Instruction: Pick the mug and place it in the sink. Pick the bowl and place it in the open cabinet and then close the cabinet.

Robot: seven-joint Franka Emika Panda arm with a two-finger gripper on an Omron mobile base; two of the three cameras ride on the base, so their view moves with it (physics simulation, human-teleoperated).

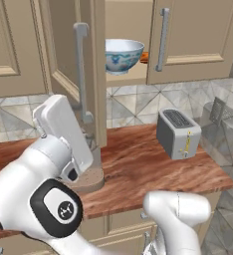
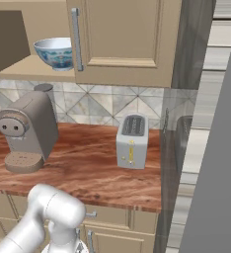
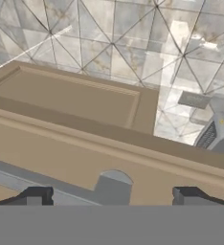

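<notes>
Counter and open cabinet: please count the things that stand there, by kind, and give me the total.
Bowl, in the open cabinet: 1
Small orange item, behind the bowl: 1
Toaster, on the counter: 1
Coffee machine, on the counter: 1
Total: 4

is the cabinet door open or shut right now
Open. The cabinet door stands swung out toward the counter, and the bowl shows upright on the shelf behind it. The neighbouring door is shut.
</notes>
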